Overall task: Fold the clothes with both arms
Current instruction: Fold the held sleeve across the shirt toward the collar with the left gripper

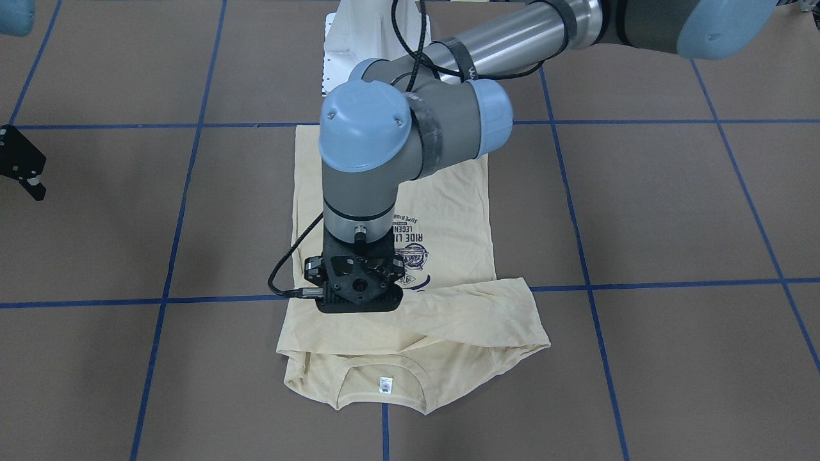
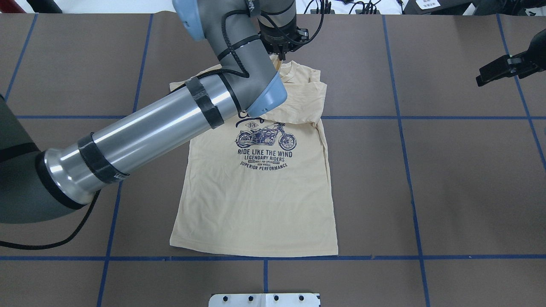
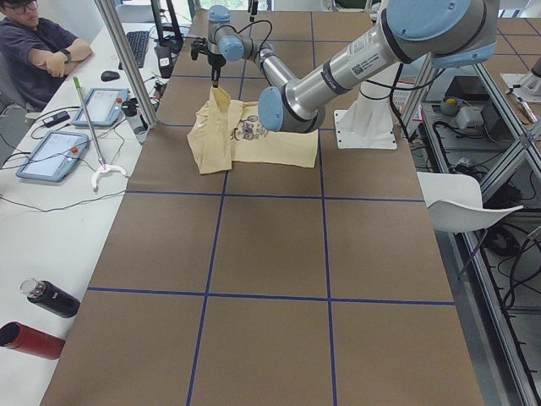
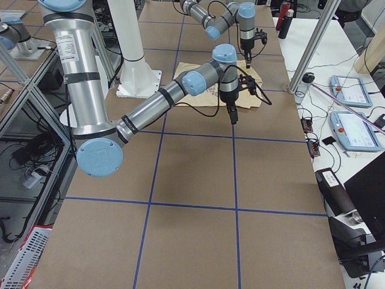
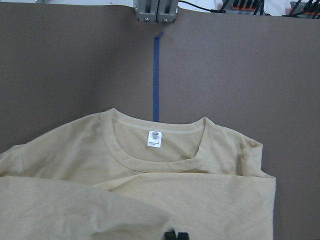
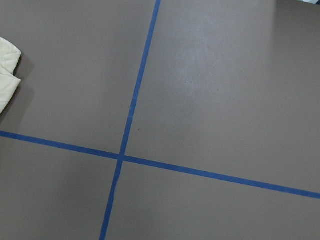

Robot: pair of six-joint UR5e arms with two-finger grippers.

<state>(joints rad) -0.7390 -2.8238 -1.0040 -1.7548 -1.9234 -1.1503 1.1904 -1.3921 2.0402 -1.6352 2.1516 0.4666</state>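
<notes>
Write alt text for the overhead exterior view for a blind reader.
A cream T-shirt with a navy motorcycle print lies face up on a brown table gridded with blue tape. The left arm reaches across it, the left gripper pinching fabric near the collar; the right gripper hovers apart near the right edge.

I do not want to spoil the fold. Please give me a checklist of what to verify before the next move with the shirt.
1. Left gripper pinches the T-shirt: ok. The fingertips are closed on fabric, and cloth rises to them in the exterior left view.
2. Right gripper away from the shirt: ok, it is off to the side over the table.
3. Shirt body flat, print facing up: ok.
4. Neck label uncovered: ok.
5. Number of layers pinched: cannot tell.
6. Right gripper open: cannot tell.
</notes>
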